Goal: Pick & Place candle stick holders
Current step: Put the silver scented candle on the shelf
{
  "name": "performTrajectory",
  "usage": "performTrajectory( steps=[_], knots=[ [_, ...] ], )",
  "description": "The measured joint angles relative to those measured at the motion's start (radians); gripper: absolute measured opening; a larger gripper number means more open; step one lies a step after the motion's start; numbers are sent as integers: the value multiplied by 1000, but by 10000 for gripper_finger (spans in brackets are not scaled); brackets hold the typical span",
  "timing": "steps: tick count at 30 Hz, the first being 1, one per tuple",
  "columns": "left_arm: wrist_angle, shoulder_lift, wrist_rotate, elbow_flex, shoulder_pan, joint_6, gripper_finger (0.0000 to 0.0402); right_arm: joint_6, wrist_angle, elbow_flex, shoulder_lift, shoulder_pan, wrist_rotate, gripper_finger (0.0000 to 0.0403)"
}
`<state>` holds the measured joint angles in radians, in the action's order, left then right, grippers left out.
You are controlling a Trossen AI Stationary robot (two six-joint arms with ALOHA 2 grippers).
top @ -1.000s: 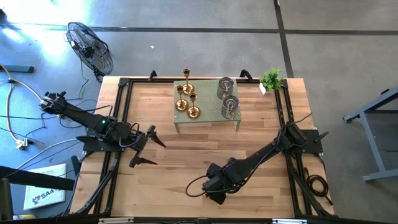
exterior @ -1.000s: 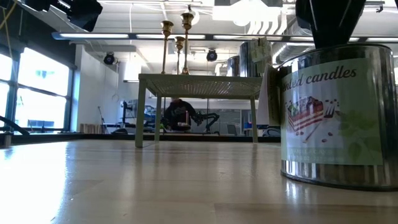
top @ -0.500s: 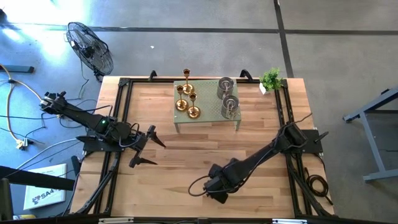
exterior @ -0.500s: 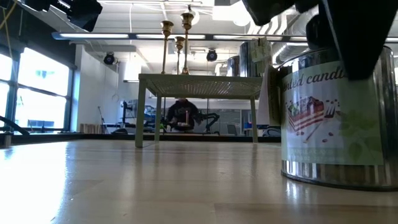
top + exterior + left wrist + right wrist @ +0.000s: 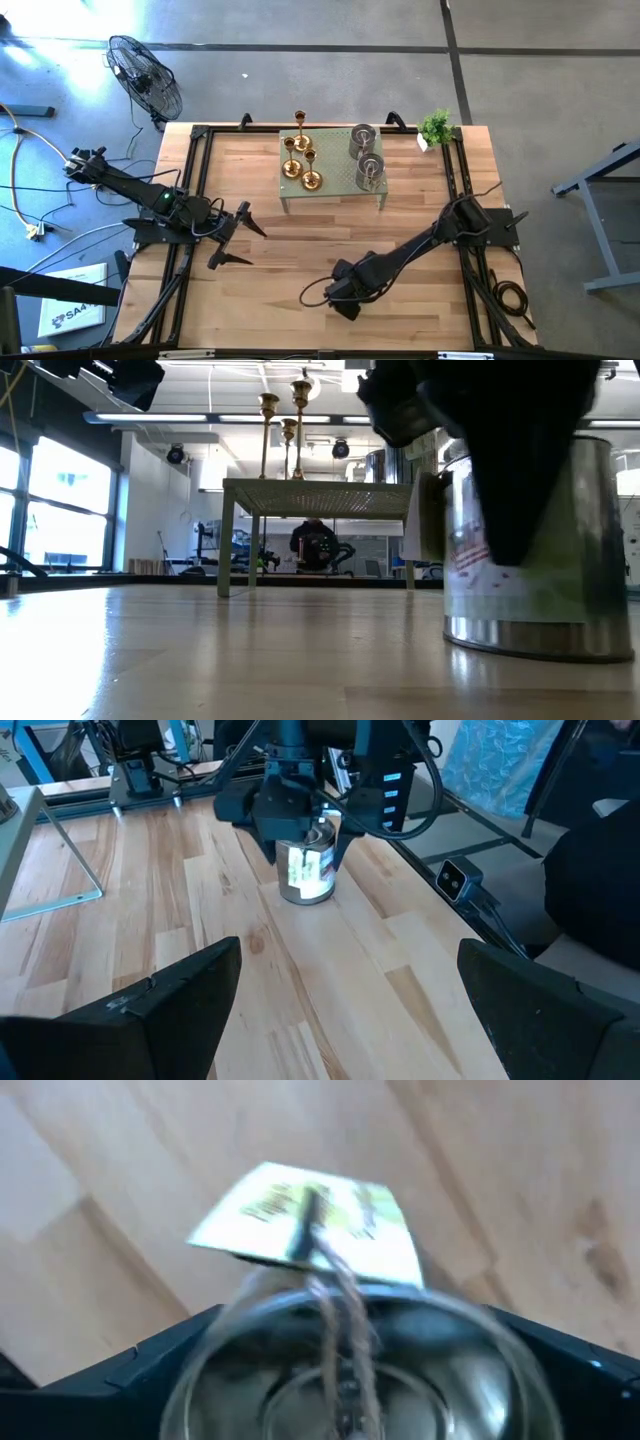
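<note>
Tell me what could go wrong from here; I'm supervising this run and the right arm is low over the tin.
1. The right gripper straddles the silvery holder with open fingers; an off-centre close could tip or shove it along the table.
2. A string and paper tag lie across its mouth and could snag.
3. The raised stand already carries five holders, so placement could knock one.

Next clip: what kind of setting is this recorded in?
Probably a robotics lab or workshop in an industrial-style hall. A butcher-block wooden table in a black metal frame stands on bare grey concrete floor, a black pedestal fan beside it, with exposed ceiling ducts overhead.
</note>
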<state>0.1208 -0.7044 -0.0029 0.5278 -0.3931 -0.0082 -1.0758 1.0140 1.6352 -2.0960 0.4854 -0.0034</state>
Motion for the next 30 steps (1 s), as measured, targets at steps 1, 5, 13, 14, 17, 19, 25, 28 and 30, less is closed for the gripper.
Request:
performTrajectory(
  steps=[1,5,13,14,17,19,25,28,30],
  knots=[
    [0,0,0,0,0,0,367,0,-7,0,0,-4,9,400],
    [0,0,0,0,0,0,367,0,-20,0,0,-22,17,400],
    [9,0,0,0,0,0,367,-5,-16,0,0,-21,17,361],
    [9,0,0,0,0,0,367,-5,-16,1,0,-21,17,352],
    [9,0,0,0,0,0,367,-3,-16,1,0,-20,26,349],
    [9,0,0,0,0,0,367,-2,-16,1,0,-20,30,349],
    [8,0,0,0,0,0,367,8,-3,9,1,-19,34,349],
    [0,0,0,0,0,2,367,28,29,42,0,-18,45,349],
    [-6,0,0,0,0,8,367,29,72,79,0,-18,60,349]
  ],
)
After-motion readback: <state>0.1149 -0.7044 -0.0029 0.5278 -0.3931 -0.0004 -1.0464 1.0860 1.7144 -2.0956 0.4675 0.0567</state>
